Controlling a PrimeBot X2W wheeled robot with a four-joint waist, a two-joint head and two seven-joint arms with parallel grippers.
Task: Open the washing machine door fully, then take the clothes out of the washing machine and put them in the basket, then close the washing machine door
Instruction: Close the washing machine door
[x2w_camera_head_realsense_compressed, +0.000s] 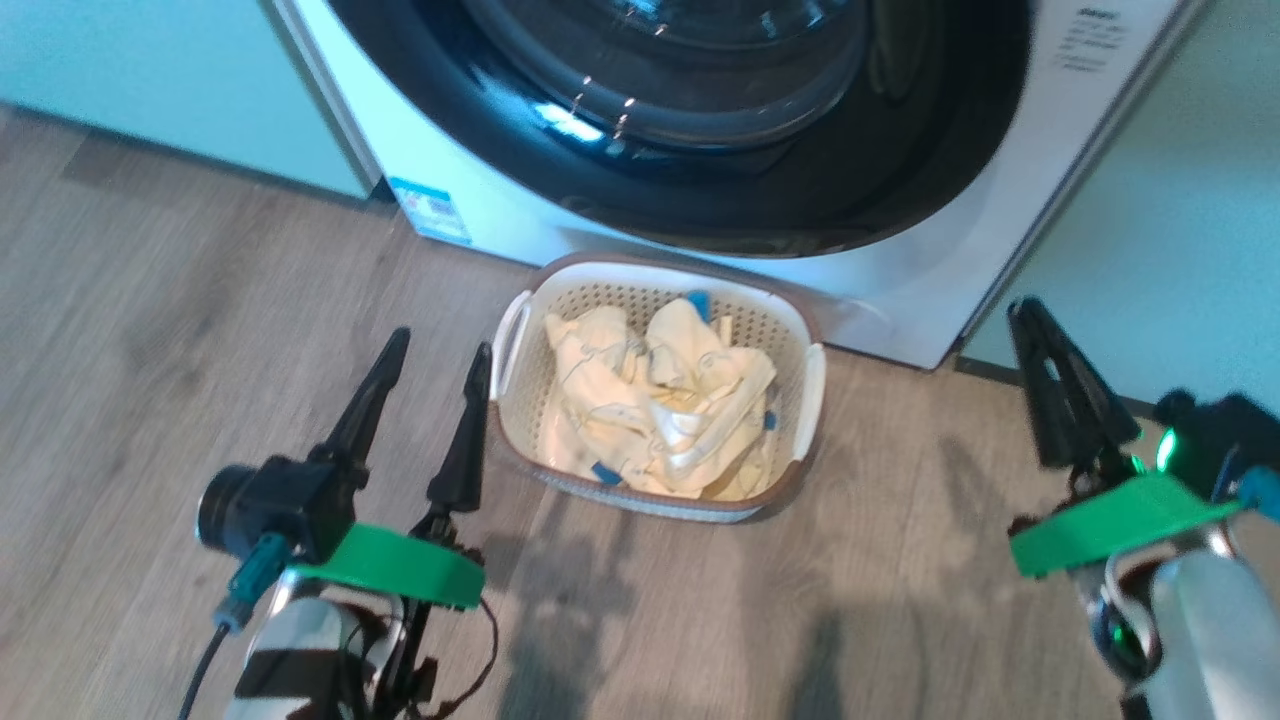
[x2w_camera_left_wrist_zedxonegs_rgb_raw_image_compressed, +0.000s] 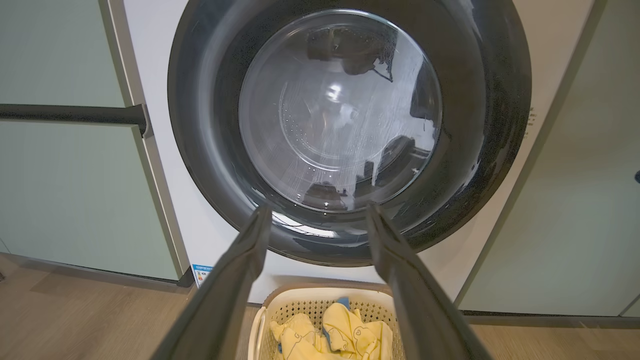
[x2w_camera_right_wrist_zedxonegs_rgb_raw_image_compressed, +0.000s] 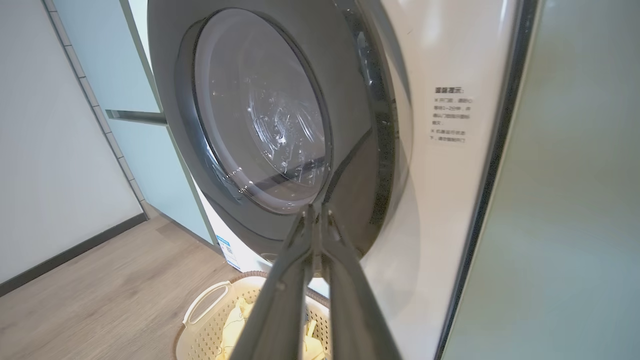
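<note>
The washing machine door (x2w_camera_head_realsense_compressed: 700, 130) lies flat against the white washing machine (x2w_camera_head_realsense_compressed: 900, 290), its black rim (x2w_camera_left_wrist_zedxonegs_rgb_raw_image_compressed: 200, 150) and glass bowl (x2w_camera_left_wrist_zedxonegs_rgb_raw_image_compressed: 340, 110) facing me. The pale yellow clothes (x2w_camera_head_realsense_compressed: 655, 405) with blue patches lie inside the cream basket (x2w_camera_head_realsense_compressed: 810, 385) on the floor in front of the washer. My left gripper (x2w_camera_head_realsense_compressed: 440, 350) is open, just left of the basket, with nothing between its fingers. Off to the right of the basket, my right gripper (x2w_camera_head_realsense_compressed: 1030, 315) is shut on nothing; in the right wrist view its fingers (x2w_camera_right_wrist_zedxonegs_rgb_raw_image_compressed: 312, 235) meet before the door.
Pale green cabinet panels (x2w_camera_head_realsense_compressed: 150, 80) flank the washer on both sides, with a dark handle bar (x2w_camera_left_wrist_zedxonegs_rgb_raw_image_compressed: 70, 114) on the left panel. A blue-and-white label sticker (x2w_camera_head_realsense_compressed: 432, 210) marks the washer's lower left corner. Wooden floor (x2w_camera_head_realsense_compressed: 150, 350) spreads around the basket.
</note>
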